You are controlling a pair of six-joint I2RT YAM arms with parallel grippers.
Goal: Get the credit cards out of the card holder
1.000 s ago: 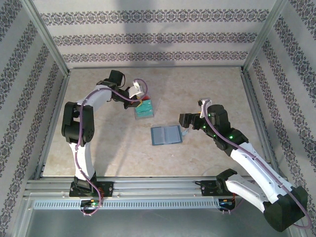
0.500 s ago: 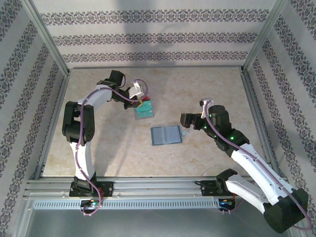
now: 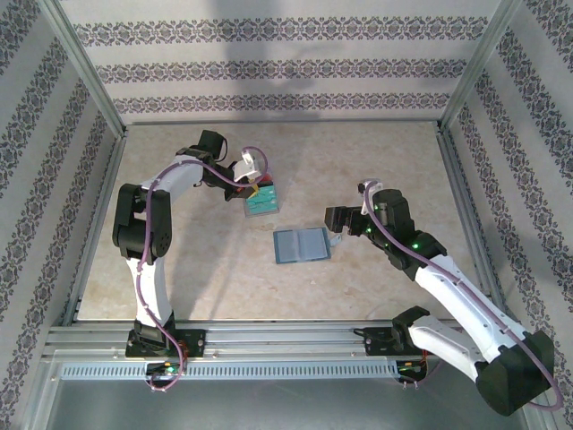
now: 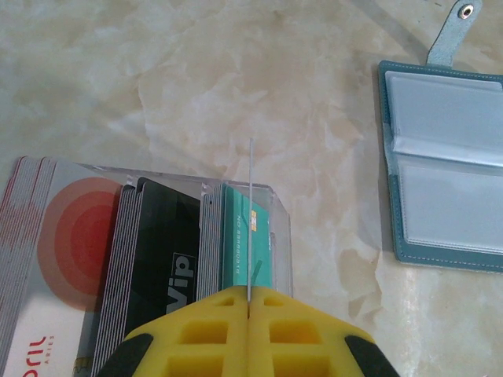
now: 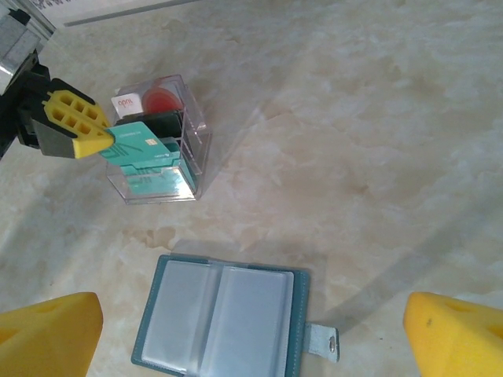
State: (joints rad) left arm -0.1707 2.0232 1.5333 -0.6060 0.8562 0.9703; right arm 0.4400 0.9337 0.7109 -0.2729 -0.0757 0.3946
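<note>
Fingers (image 4: pixel 196 334) of the left gripper (image 4: pixel 248 292): yellow, pressed together on a thin teal-green card (image 4: pixel 250 212), seen edge-on as a fine line at the bottom middle of the left wrist view. Same grip at the upper left of the right wrist view: left gripper (image 5: pixel 100 138) clamped on one end of the teal-green card (image 5: pixel 143 141), face up and tilted, over a clear plastic box (image 5: pixel 198 145). Contact between card and box: not clear.

Inside the clear plastic box (image 4: pixel 280 228), standing in rows from left to right of the left wrist view: red-and-white cards (image 4: pixel 71 251), black cards (image 4: pixel 169 251), then more teal cards (image 4: pixel 236 236) just left of the pinched one. In the top view, upper middle of the frame, left gripper (image 3: pixel 253 182) right at the far end of the box (image 3: pixel 262 206).

Card holder (image 3: pixel 302 244) near the centre of the top view, just below and right of the box, apart from it, lying open and flat on the marbled table (image 3: pixel 376 161). Slate-blue cover, two pale clear pockets side by side, closure tab (image 5: pixel 322 342) sticking out at the right side in the right wrist view. Also at the right edge of the left wrist view (image 4: pixel 444 169), tab pointing to the upper right corner.

Right gripper (image 5: pixel 253 308) spread wide, one yellow finger in each bottom corner of its own view, gripping nothing, hanging over the card holder (image 5: pixel 220 314). In the top view, right gripper (image 3: pixel 337 231) just beside the holder's right edge
</note>
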